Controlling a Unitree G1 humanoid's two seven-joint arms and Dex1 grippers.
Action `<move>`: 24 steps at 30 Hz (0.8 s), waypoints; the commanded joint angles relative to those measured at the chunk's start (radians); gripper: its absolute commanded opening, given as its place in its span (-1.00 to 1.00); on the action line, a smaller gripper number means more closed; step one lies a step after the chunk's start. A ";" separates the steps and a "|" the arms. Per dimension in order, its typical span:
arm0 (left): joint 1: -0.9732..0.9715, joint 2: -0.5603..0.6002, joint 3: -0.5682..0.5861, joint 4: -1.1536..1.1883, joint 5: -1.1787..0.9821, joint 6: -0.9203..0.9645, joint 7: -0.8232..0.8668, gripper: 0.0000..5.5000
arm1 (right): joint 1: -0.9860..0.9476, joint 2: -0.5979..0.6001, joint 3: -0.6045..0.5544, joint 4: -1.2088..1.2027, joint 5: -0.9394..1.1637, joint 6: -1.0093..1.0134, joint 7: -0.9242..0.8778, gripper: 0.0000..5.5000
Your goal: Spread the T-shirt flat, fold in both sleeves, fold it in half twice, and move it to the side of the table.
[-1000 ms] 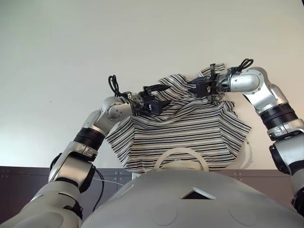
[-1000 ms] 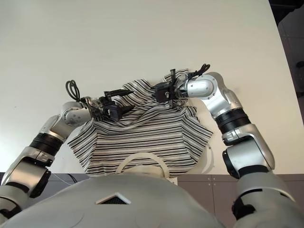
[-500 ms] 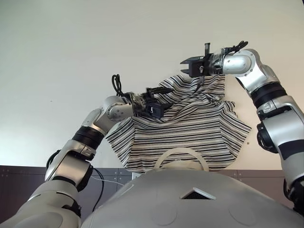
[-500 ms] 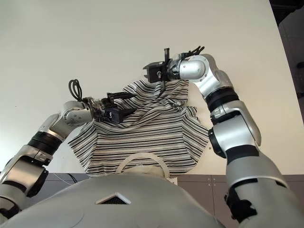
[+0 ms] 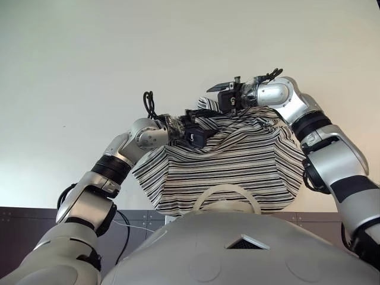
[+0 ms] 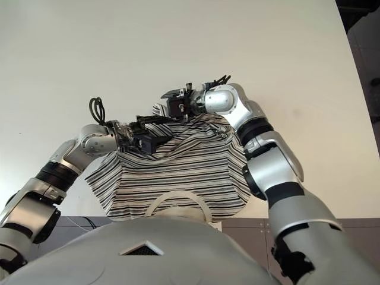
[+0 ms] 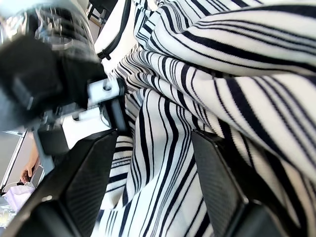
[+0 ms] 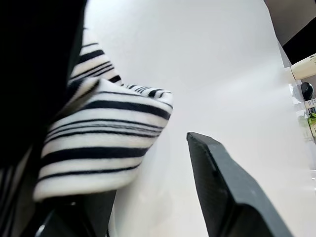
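T-shirt (image 5: 237, 160) is on the table (image 5: 89, 59), bunched rather than flat. Its collar (image 5: 228, 186) end is nearest me, at the table's near edge, and the body runs away from the collar into a rumpled ridge along the shirt's far edge. Left gripper (image 5: 199, 127) is at the far-left part of that ridge. In the left wrist view its fingers (image 7: 89, 187) stand well apart with striped cloth bulging between them, so I read it as open and not pinching. Right gripper (image 5: 215, 94) is at the shirt's far edge, just beyond the ridge's middle and down among the cloth, jaws apart. In the right wrist view there's bare table between the one clear finger (image 8: 232, 207) and a folded lip of shirt on the other side. I can't tell if that lip is hooked on the hidden finger or just beside it. As for progress, I judge we're in step one, spreading. The near half around the collar looks fairly smooth, but the far half is heaped and I can't pick out either sleeve. Both sleeve folds, both half folds and the move to the table's side are not yet done. Next up is getting the ridge pulled out away from the collar.
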 commanded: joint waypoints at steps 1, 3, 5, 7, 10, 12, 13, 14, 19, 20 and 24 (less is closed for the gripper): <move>0.051 0.016 -0.074 0.057 0.087 0.037 -0.074 0.01 | -0.080 0.062 -0.067 0.045 0.040 0.012 -0.071 -0.14; 0.053 0.016 -0.074 0.057 0.084 0.044 -0.070 0.01 | -0.094 0.074 -0.138 0.008 0.141 0.025 -0.002 -0.14; 0.051 0.013 -0.063 0.064 0.090 0.060 -0.047 0.01 | -0.095 0.051 -0.172 -0.039 0.187 0.023 0.047 -0.14; 0.036 -0.002 -0.039 0.082 0.089 0.092 -0.012 0.01 | -0.108 0.002 -0.192 -0.069 0.177 0.006 0.024 -0.14; -0.012 -0.033 0.001 0.123 0.084 0.156 0.045 0.01 | -0.136 -0.079 -0.227 -0.094 0.148 -0.013 -0.050 -0.14; -0.054 -0.057 0.036 0.167 0.069 0.217 0.084 0.01 | -0.140 -0.136 -0.262 -0.118 0.156 -0.010 -0.079 -0.14; -0.073 -0.065 0.055 0.190 0.061 0.247 0.102 0.01 | -0.127 -0.163 -0.277 -0.139 0.165 -0.009 -0.078 -0.14; -0.090 -0.070 0.071 0.210 0.057 0.272 0.115 0.01 | -0.107 -0.187 -0.287 -0.165 0.173 -0.009 -0.072 -0.14; -0.137 -0.073 0.095 0.320 0.065 0.367 0.119 0.01 | 0.029 -0.256 -0.307 -0.332 0.211 0.033 -0.023 -0.14; -0.142 -0.071 0.093 0.341 0.071 0.373 0.121 0.01 | 0.055 -0.263 -0.307 -0.366 0.217 0.048 -0.012 -0.14; -0.162 -0.075 0.108 0.421 0.061 0.395 0.141 0.01 | 0.156 -0.301 -0.310 -0.467 0.234 0.113 0.030 -0.14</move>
